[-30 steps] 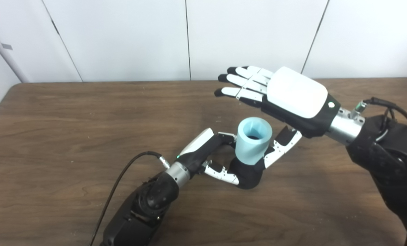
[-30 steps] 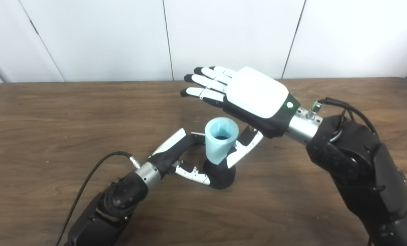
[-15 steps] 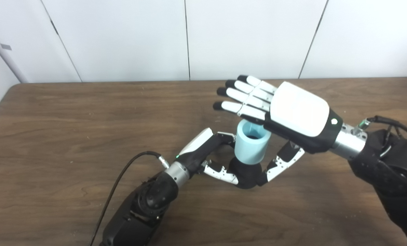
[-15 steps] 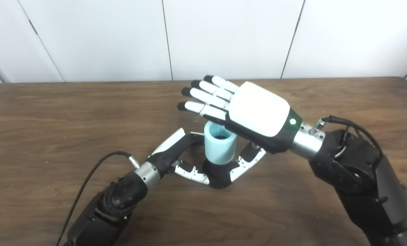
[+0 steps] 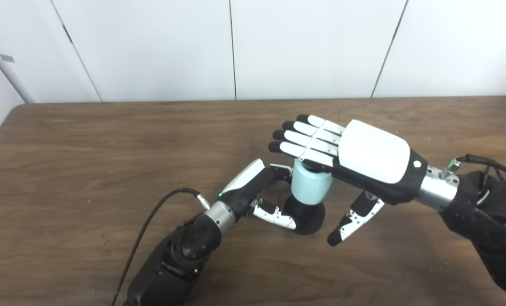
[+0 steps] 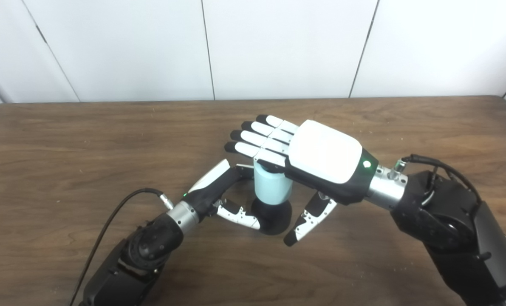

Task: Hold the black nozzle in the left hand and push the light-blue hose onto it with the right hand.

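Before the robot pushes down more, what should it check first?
1. Left hand holds the black nozzle: ok, its fingers wrap around the base.
2. Blue hose stands upright on the nozzle: ok.
3. Right hand is over the hose top: ok, flat fingers cover the opening.
4. Right hand actually touches the rim: cannot tell, the fingers hide it.
5. Hose is pushed fully onto the nozzle: cannot tell, the joint shows no mark.
6. Nozzle base rests on the table: ok.
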{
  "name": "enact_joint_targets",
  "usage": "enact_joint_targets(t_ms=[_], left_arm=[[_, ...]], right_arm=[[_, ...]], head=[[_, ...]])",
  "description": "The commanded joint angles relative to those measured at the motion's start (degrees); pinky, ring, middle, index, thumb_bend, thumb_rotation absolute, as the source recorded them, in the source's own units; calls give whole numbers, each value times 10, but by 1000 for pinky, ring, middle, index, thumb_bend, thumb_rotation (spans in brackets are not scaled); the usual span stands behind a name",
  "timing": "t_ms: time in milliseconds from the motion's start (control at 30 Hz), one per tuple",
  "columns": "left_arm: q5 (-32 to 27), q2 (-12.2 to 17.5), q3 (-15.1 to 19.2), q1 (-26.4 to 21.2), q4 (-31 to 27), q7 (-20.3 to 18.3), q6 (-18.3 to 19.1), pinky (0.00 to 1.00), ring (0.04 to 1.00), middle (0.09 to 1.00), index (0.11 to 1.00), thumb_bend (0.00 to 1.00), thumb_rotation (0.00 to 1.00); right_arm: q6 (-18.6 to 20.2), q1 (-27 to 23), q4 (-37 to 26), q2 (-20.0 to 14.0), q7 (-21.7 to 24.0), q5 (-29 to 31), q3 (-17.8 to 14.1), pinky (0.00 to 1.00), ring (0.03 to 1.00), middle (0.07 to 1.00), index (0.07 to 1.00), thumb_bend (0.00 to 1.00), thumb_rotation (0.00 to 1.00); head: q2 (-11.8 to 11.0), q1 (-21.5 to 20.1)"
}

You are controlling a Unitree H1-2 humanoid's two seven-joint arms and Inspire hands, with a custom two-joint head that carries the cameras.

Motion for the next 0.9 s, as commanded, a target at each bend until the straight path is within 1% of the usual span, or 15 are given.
enact_joint_targets(t_ms=[0, 300, 600, 867], left_arm=[[24, 17, -4, 6, 15, -14, 26, 917, 741, 616, 483, 514, 80], [24, 18, -4, 6, 13, -16, 31, 916, 742, 616, 483, 514, 80], [24, 17, -4, 5, 14, -16, 31, 915, 740, 616, 482, 514, 80], [22, 18, -4, 7, 10, -17, 32, 914, 739, 616, 483, 514, 80]], right_arm=[[-11, -8, -1, -8, -16, 9, -12, 993, 1000, 1000, 1000, 831, 442], [-23, 0, 8, -12, -15, 3, -12, 996, 1000, 1000, 1000, 823, 458], [-34, 3, 20, -19, -12, -9, -11, 1000, 1000, 1000, 1000, 788, 498], [-36, 5, 29, -23, -9, -23, -8, 1000, 1000, 1000, 1000, 771, 517]], head=[[1, 0], [2, 0], [3, 1], [3, 0]])
